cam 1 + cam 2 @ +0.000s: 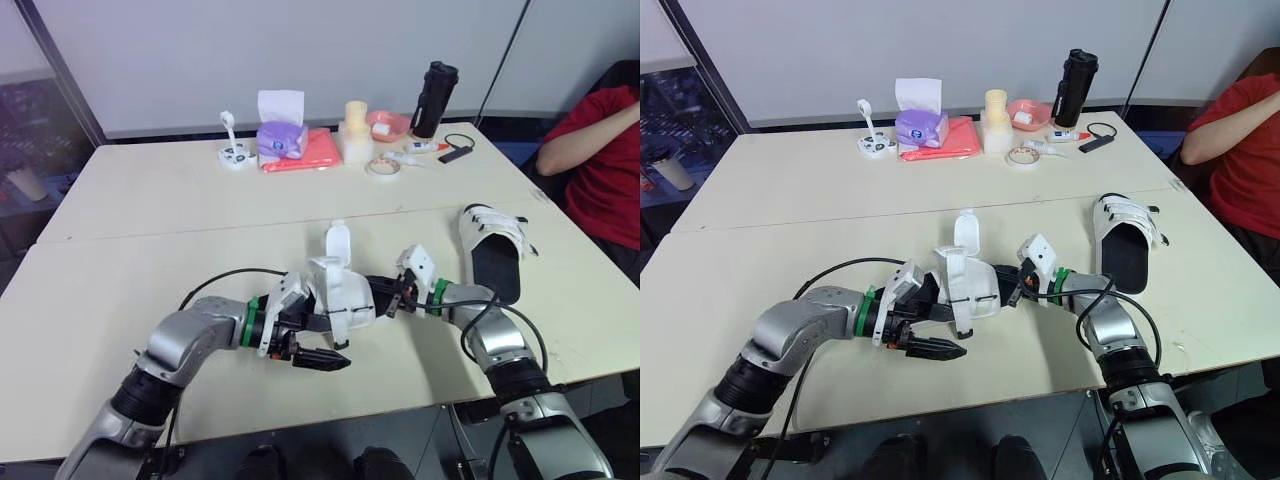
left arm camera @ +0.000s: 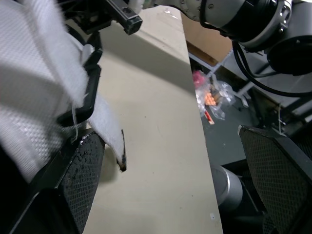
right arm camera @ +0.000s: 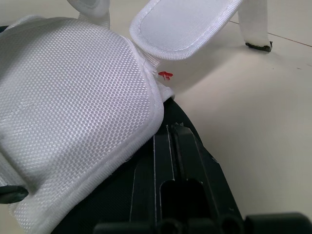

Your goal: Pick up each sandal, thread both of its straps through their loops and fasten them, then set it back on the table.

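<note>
L arm (image 1: 195, 338) is showing a silver-grey shell w/ a green ring (image 1: 252, 318) at the wrist and blk joint sections lower down; a blk cable (image 1: 215, 280) is looping alongside it. R arm (image 1: 490, 342) is wearing the same silver shell, green ring and blk cable loops. White angular brackets (image 1: 285, 300) are sitting on both wrists. L gripper (image 1: 335, 345) is showing blk fingers (image 2: 80, 180) w/ cross-hatched pads; R gripper (image 1: 388, 297) is looking blk too.

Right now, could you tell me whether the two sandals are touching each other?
Apart. The left eye view shows a stretch of bare table between the sandal in the middle and the other sandal lying to the right.
</note>
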